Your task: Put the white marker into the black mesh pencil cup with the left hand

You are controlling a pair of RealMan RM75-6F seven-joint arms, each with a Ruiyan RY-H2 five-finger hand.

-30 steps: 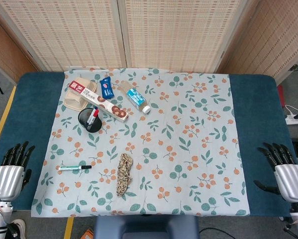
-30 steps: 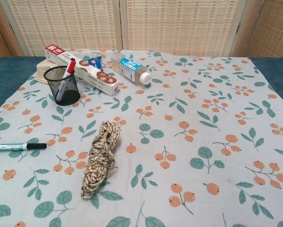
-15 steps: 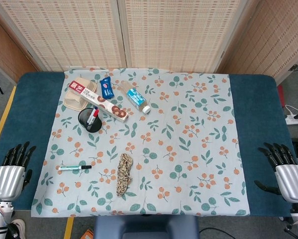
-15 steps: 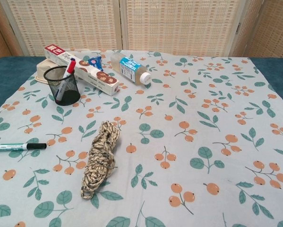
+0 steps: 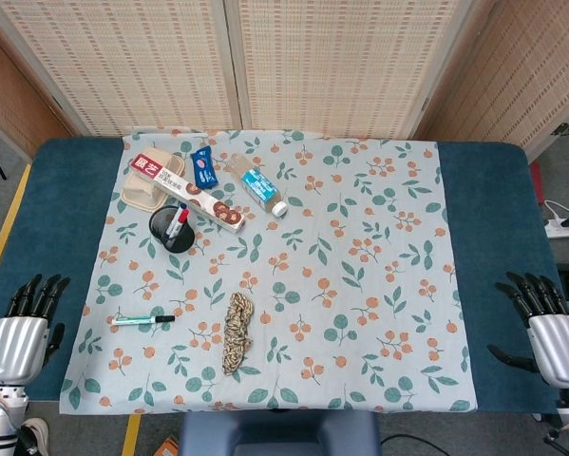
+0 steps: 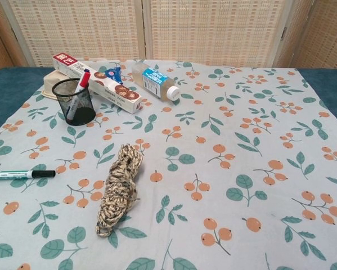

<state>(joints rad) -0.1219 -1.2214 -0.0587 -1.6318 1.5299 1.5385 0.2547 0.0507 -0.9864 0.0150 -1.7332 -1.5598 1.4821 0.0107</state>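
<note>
Marker (image 5: 143,320) lies flat on cloth (image 5: 360,285), well apart from cup (image 5: 171,229). Left hand (image 5: 20,331) and right hand (image 5: 548,332) empty, fingers spread, at surface edges.

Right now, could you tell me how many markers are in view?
2. The white marker lies flat on the cloth, left of the rope bundle. A red-capped marker stands in the black mesh pencil cup. More could be hidden inside the cup.
</note>
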